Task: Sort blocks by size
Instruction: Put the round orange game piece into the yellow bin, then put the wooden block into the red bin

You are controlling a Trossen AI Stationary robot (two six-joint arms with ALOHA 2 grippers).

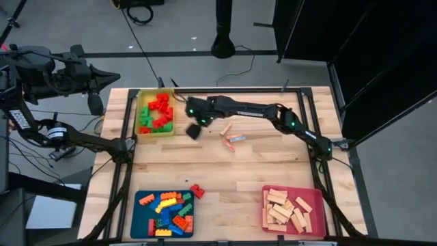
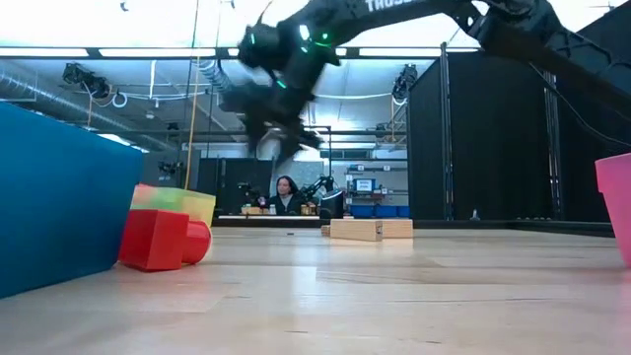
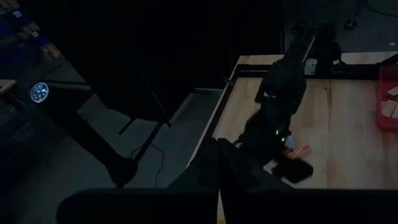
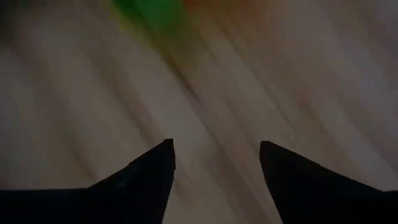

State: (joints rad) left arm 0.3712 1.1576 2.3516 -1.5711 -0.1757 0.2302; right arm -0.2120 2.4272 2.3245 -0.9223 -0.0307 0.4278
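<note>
Red and green blocks (image 1: 156,113) fill the yellow tray (image 1: 141,131) at the far left. Mixed coloured blocks (image 1: 171,208) lie in the blue tray (image 1: 142,220) at the near left, with a red block (image 1: 197,191) on the table beside it. Pale wooden bars (image 1: 285,208) lie in the pink tray (image 1: 315,199). A few loose blocks (image 1: 232,141) rest flat mid-table. My right gripper (image 1: 194,130) (image 4: 216,149) hangs open above the table beside the yellow tray, with nothing between its fingers. My left gripper (image 1: 102,76) is shut, folded back off the table's far left corner.
Bare wood lies in the table's middle and along its right side. In the low view the red block (image 2: 153,240) stands in front of the yellow tray (image 2: 187,203), and wooden bars (image 2: 357,230) lie farther back. A person (image 2: 286,197) sits in the room behind.
</note>
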